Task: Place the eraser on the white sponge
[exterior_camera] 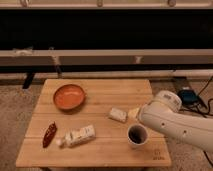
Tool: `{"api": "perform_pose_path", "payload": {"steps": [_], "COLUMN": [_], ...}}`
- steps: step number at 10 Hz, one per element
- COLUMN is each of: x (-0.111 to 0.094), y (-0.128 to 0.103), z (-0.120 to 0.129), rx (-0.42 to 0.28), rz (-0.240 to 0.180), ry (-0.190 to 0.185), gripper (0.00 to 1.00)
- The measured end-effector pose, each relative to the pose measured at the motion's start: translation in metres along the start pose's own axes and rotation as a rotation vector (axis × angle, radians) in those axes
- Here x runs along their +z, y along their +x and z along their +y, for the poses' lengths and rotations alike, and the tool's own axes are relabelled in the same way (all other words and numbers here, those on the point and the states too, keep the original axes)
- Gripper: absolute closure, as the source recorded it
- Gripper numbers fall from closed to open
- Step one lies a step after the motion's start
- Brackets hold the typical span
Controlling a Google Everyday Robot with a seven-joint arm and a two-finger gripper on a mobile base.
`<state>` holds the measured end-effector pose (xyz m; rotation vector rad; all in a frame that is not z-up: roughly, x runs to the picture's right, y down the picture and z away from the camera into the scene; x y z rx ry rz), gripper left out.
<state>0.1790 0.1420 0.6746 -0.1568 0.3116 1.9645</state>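
Observation:
The white sponge (pixel 118 114) lies flat on the wooden table (pixel 100 150), right of centre. The eraser is not visible in the camera view. My white arm (pixel 172 122) reaches in from the right. My gripper (pixel 134 114) is at the arm's end, just right of the sponge and above the white cup (pixel 137 135), and the arm mostly hides it. The cup stands upright with a dark inside.
An orange bowl (pixel 69 96) sits at the back left. A dark red pepper-shaped thing (pixel 49 134) and a white labelled bottle (pixel 78 136) lie at the front left. A dark wall with a rail runs behind the table.

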Motion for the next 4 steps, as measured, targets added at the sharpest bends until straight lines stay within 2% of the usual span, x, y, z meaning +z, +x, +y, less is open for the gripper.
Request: {"api": "perform_pose_path", "payload": {"steps": [2, 4], "x": [-0.008, -0.01], "y": [-0.009, -0.016], "z": [0.005, 0.011], "rx": [-0.033, -0.06], "rz": [-0.001, 0.02], "ry": [-0.009, -0.024], "gripper": [0.2, 0.2]}}
